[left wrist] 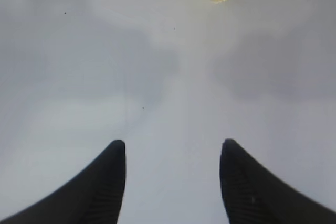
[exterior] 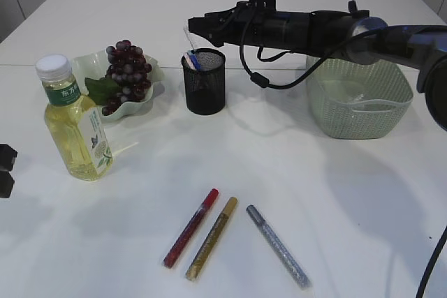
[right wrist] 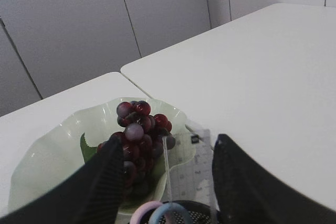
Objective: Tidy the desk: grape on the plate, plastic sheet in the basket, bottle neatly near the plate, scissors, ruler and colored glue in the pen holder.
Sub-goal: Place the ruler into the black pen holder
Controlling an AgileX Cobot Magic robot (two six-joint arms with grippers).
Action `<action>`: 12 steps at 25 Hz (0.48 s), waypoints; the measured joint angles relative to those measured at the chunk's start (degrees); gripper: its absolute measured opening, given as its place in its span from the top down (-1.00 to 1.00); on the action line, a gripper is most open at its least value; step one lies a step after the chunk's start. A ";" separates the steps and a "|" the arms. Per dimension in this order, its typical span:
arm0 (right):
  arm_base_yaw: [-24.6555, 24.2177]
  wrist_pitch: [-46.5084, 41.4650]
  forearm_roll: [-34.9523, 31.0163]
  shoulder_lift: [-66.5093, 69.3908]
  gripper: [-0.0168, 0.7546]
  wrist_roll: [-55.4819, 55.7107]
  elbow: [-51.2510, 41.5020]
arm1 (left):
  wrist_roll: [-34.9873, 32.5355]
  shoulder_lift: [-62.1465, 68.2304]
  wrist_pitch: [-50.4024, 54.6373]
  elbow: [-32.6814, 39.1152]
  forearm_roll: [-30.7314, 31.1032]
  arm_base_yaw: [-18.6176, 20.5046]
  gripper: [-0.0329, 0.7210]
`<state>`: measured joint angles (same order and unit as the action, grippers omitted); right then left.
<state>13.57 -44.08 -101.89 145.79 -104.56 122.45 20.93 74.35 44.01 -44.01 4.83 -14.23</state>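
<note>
**Ruler just let go over the pen holder; three glue pens left on the surface**

Right gripper (exterior: 198, 24) hovering above the black mesh pen holder (exterior: 204, 83), far of centre, jaws spread in the right wrist view with nothing pinched between them. Clear ruler (right wrist: 195, 169) standing between those jaws, lower end inside the holder, upper end leaning toward the plate; pink and blue scissors handles (right wrist: 157, 212) showing at the holder's rim. Left gripper (left wrist: 172, 182) low at the near left edge, jaws spread and empty over bare surface (left wrist: 105, 77), bottle base just ahead of it.

Grape (exterior: 128, 71) already on the pale green plate (exterior: 150, 95), far left. Bottle (exterior: 73, 122) upright just near of the plate, touching or not cannot be told. Green basket (exterior: 360, 95) at far right with something clear and glossy inside, probably the plastic sheet. Red glue (exterior: 191, 227), gold glue (exterior: 211, 238) and silver glue (exterior: 277, 246) lying side by side near centre, apart from one another.

Risks from here, as judgement: catching the tall ruler on a fingertip while pulling back, tipping the light holder or flicking the ruler onto the grapes. Round pens likely to roll under an off-centre pinch. Crowded holder possibly jamming a pen on entry. Knocking the bottle with a careless left reach.
</note>
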 joint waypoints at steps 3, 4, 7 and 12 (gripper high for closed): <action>0.00 0.00 0.00 0.00 -0.20 0.25 0.00 | 0.00 0.00 0.00 0.00 0.00 0.00 -0.19; 0.00 0.00 0.00 0.00 -0.20 0.66 0.00 | 0.00 0.00 0.00 0.00 0.00 0.00 -0.19; 0.00 2.17 1.93 -0.83 -0.21 5.02 0.00 | 0.00 0.00 0.00 0.00 -0.11 0.00 -0.19; 0.00 5.63 29.71 -7.34 -0.21 34.24 0.00 | 0.00 0.00 0.00 0.00 -0.19 0.00 -0.19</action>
<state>13.57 -38.45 -72.17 138.45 -70.32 122.45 20.93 74.35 44.01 -44.01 4.64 -14.23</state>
